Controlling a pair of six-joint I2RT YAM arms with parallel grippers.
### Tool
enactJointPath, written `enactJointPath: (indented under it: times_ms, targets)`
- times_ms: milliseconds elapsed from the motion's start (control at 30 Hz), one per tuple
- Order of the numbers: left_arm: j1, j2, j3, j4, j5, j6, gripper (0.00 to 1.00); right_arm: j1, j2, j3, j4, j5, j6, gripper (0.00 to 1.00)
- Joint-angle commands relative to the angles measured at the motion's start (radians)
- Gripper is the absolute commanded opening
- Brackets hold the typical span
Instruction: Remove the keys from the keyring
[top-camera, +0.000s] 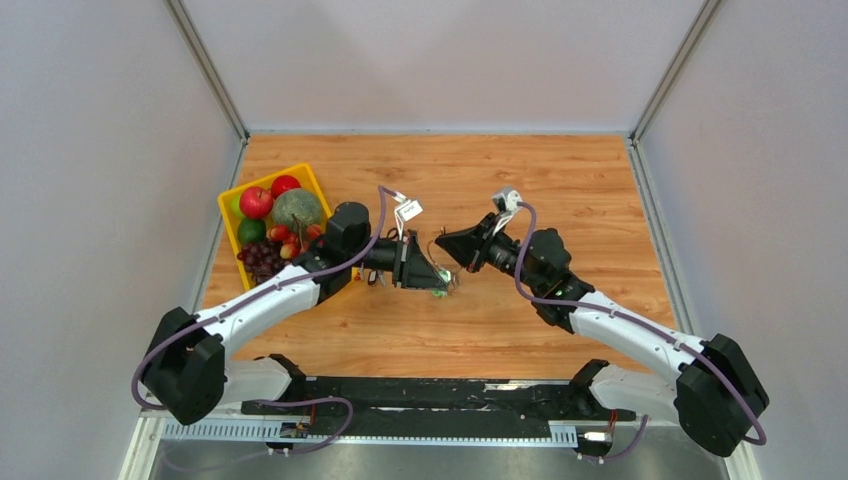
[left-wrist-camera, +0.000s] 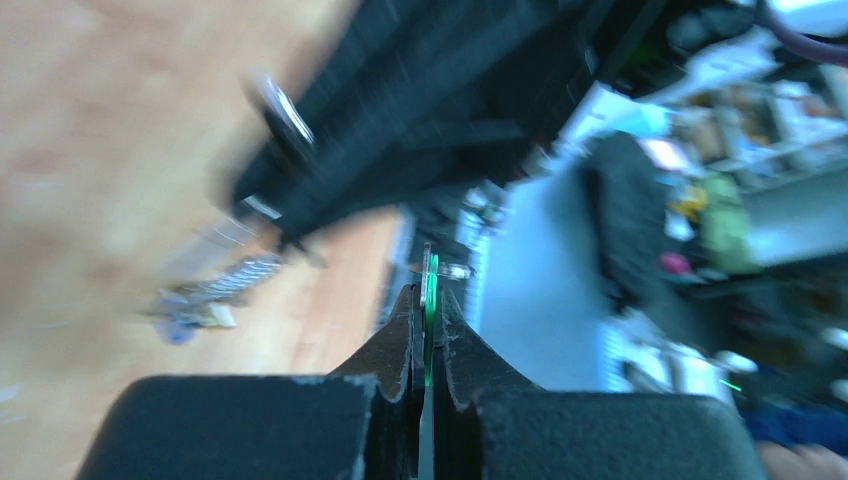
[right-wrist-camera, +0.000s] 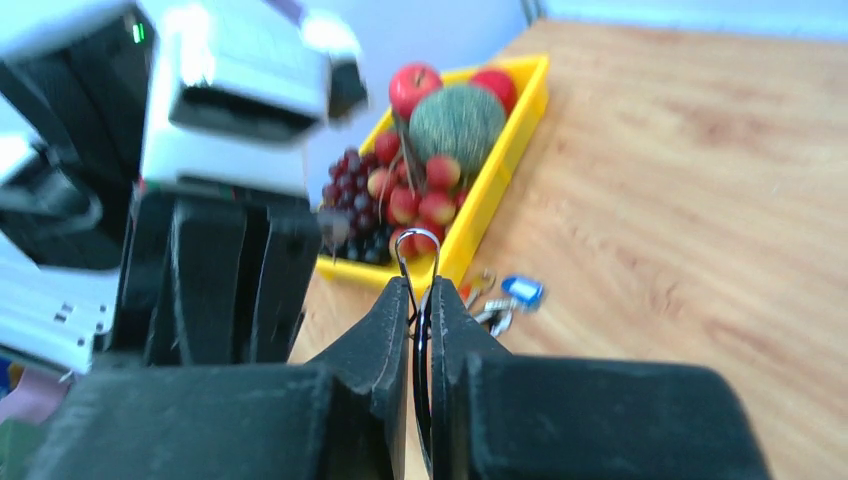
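Note:
My left gripper (left-wrist-camera: 427, 292) is shut on a thin green key (left-wrist-camera: 431, 278), held edge-on above the table with a small metal piece at its top. My right gripper (right-wrist-camera: 420, 285) is shut on the keyring (right-wrist-camera: 417, 248), a thin silver wire loop standing up from between its fingertips. In the top view the left gripper (top-camera: 443, 282) and right gripper (top-camera: 444, 241) meet tip to tip at the table's middle. Loose keys, one with a blue tag (right-wrist-camera: 521, 290), lie on the wood beyond the right fingertips; those blurred in the left wrist view (left-wrist-camera: 205, 292) hang from the keyring.
A yellow fruit basket (top-camera: 229, 205) with apples, grapes and a melon stands at the left, just behind the left arm; it also shows in the right wrist view (right-wrist-camera: 505, 165). The left arm's body (right-wrist-camera: 210, 130) fills the left of the right wrist view.

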Motion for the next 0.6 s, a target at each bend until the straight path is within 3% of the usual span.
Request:
enactJointPath:
  times_ms: [0, 33, 67, 100, 133, 167, 200, 233, 333, 567]
  targets:
    - [-0.022, 0.039, -0.047, 0.703, 0.19, -0.575, 0.0, -0.005, -0.033, 0.041, 0.195, 0.088, -0.041, 0.0]
    - [-0.025, 0.04, -0.04, 0.684, 0.195, -0.525, 0.0, -0.005, -0.025, 0.058, 0.172, 0.083, -0.039, 0.0]
    - [-0.025, 0.017, -0.031, 0.527, 0.187, -0.449, 0.0, -0.005, -0.02, 0.071, 0.151, 0.079, -0.036, 0.0]
    - [-0.026, -0.056, 0.145, -0.084, -0.024, 0.136, 0.0, -0.004, -0.019, 0.093, 0.093, 0.093, -0.045, 0.0]
    - [-0.026, -0.081, 0.2, -0.456, -0.112, 0.26, 0.0, -0.005, -0.027, 0.092, 0.077, 0.108, -0.058, 0.0]
    - [-0.022, -0.083, 0.28, -0.58, -0.284, 0.414, 0.0, -0.005, -0.038, 0.087, 0.063, 0.126, -0.069, 0.0]
    - [-0.005, -0.074, 0.309, -0.751, -0.353, 0.458, 0.0, -0.004, -0.05, 0.085, 0.036, 0.144, -0.087, 0.0]
    - [0.002, -0.065, 0.348, -0.806, -0.504, 0.508, 0.0, -0.005, -0.061, 0.083, 0.01, 0.162, -0.102, 0.0]
    - [0.009, 0.013, 0.365, -0.92, -0.741, 0.544, 0.0, -0.005, -0.103, 0.067, -0.046, 0.191, -0.137, 0.0]
    - [0.009, 0.171, 0.261, -0.699, -1.118, 0.508, 0.01, -0.005, -0.201, 0.07, -0.187, 0.254, -0.22, 0.0]
